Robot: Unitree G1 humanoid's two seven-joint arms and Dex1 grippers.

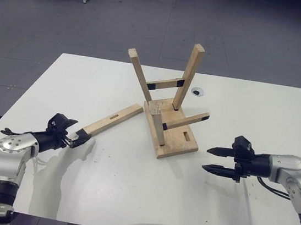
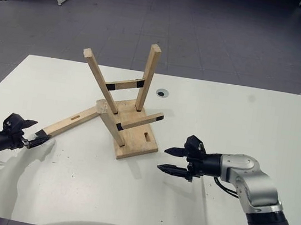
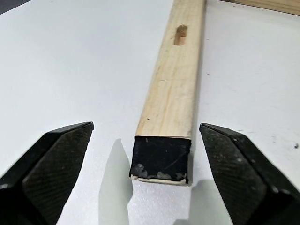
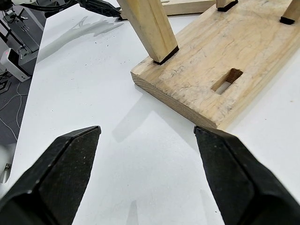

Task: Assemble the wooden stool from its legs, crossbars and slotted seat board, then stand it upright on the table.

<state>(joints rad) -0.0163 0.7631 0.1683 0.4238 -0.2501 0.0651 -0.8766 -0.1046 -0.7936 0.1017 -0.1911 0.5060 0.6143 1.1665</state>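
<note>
– Left gripper [image 1: 77,132], lower left: jaws spread, straddling the black-capped end of the loose leg [image 1: 109,119], not clamped. Right gripper [image 1: 206,159], lower right: open, empty. Your risk?
– Close off-centre and you skew that leg. It could slide along the table [image 1: 128,198] into the seat board [image 1: 177,142], centre frame, and topple its fitted legs [image 1: 187,78].
</note>
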